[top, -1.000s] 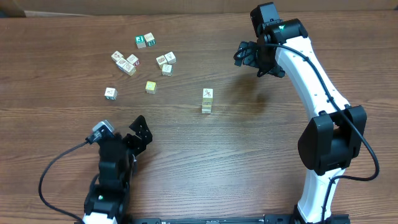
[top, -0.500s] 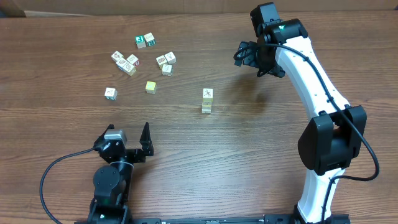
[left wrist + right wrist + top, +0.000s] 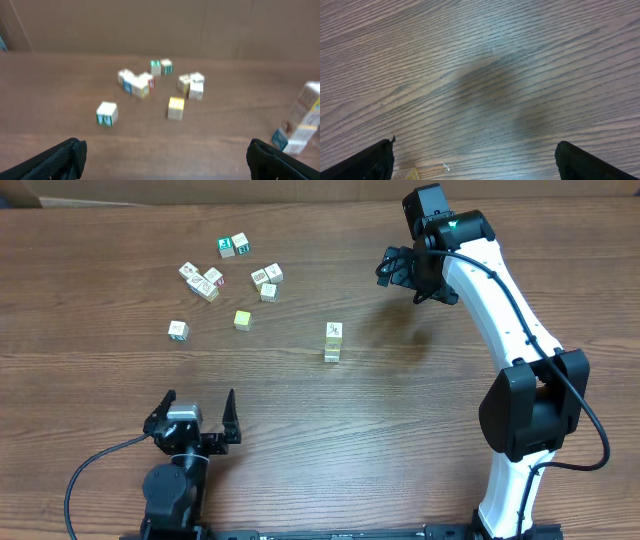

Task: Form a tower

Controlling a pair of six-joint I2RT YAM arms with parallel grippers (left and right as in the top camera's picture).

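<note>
The tower [image 3: 333,342] stands between the left gripper [image 3: 200,400] and right gripper [image 3: 384,267], well apart from both, each spread wide and empty.

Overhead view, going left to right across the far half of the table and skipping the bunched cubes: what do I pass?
white cube → yellow cube → tower → right gripper
</note>
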